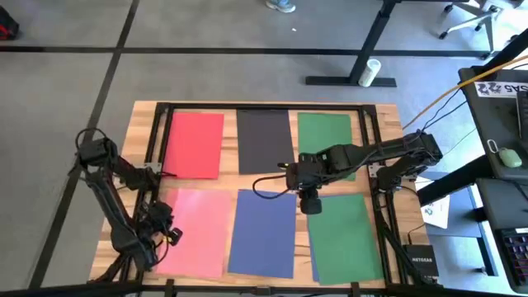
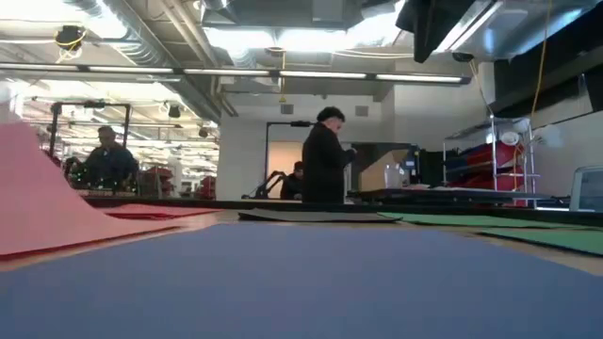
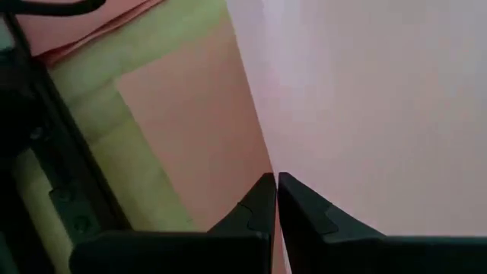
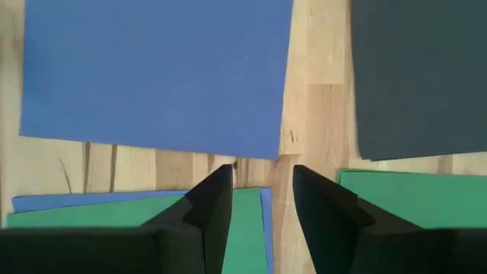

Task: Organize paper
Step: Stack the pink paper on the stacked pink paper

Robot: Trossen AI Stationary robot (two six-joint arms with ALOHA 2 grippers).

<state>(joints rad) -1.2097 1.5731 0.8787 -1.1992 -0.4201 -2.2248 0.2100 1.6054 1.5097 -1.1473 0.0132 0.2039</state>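
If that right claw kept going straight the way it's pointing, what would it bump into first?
Probably bare wood: the open right gripper points down at the table strip between the blue sheet and the black sheet. Depth is hard to judge.

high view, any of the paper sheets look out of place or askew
Yes. The front green paper sheet lies on top of another blue sheet, whose edge peeks out. The pink paper sheet is lifted at one edge, pinched by the left tool.

A wooden table [image 1: 388,124], a white cylinder [image 1: 371,72] on the floor, and people [image 2: 325,155] standing behind, perhaps three.
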